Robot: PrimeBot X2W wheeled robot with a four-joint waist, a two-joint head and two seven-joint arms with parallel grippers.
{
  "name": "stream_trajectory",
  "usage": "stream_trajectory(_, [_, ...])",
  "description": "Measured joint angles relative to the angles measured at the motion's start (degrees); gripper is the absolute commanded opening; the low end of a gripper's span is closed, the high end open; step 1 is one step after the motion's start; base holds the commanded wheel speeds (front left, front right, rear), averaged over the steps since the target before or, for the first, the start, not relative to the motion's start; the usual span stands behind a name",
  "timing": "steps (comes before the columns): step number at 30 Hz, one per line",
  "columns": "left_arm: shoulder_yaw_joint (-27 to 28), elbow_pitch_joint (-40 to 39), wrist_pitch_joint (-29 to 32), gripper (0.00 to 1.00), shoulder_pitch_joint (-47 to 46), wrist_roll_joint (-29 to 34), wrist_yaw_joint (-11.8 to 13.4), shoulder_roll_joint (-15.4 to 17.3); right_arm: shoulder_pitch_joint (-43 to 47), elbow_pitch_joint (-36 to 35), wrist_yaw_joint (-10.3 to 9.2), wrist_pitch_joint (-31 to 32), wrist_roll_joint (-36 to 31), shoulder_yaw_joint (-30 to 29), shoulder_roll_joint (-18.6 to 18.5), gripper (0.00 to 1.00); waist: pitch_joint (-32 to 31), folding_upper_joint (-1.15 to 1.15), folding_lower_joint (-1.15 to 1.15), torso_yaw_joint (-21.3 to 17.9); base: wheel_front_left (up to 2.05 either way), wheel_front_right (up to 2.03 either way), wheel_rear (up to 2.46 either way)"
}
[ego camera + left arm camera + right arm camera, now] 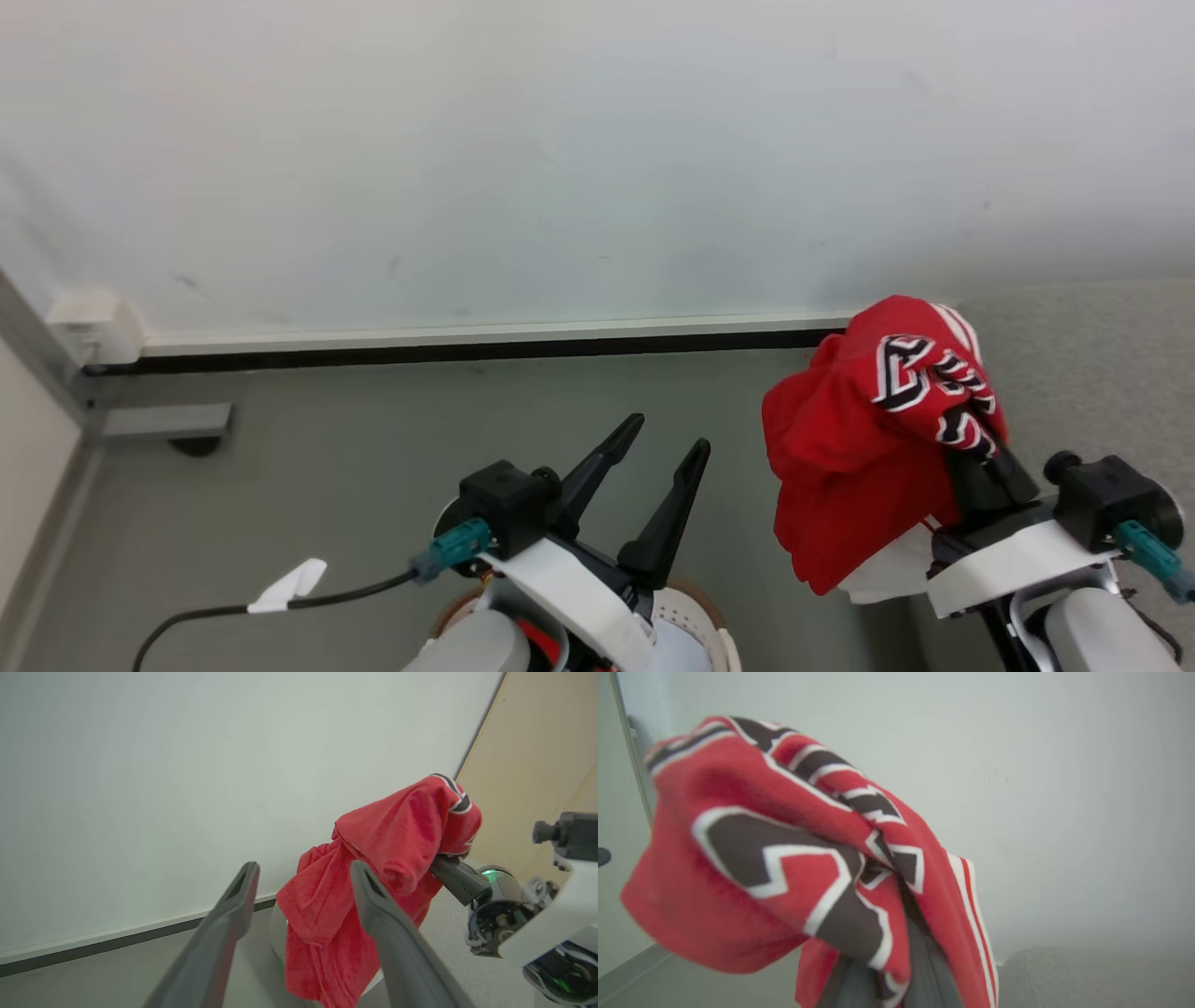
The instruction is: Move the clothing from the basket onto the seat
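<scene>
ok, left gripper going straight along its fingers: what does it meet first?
Probably the white wall: the open left gripper points just past the clothing held by the right gripper. Depth is unclear, so it could brush the cloth's edge first.

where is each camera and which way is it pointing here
Head view: on the head, facing forward and down at the floor and wall; shows the open left pincer and the right pincer holding the clothing.
Left wrist view: on the left wrist, looking along its own two fingers at the wall and across to the right pincer.
Right wrist view: on the right wrist, facing the wall, clothing draped over its own fingers.
Shared: all three see the clothing and wall.
</scene>
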Motion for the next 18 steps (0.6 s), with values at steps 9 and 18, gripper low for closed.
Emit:
stream_trajectory(9, [0.5, 1.0, -0.3, 1.0, 0.9, 2.2, -0.7, -0.4, 1.1, -3.9, 0.0, 0.0, -1.8, -3.7, -0.7, 0.0, 0.6, 0.0, 0.0, -7.6, 0.0, 0.0, 0.0])
stream_trajectory(18, [1.1, 1.4, -0.4, 1.0, 1.0, 3.8, -1.5, -1.2, 2.2, -5.9, 0.0, 0.0, -2.4, -5.7, -1.1, 0.0, 1.4, 0.0, 0.0, -16.5, 0.0, 0.0, 0.0])
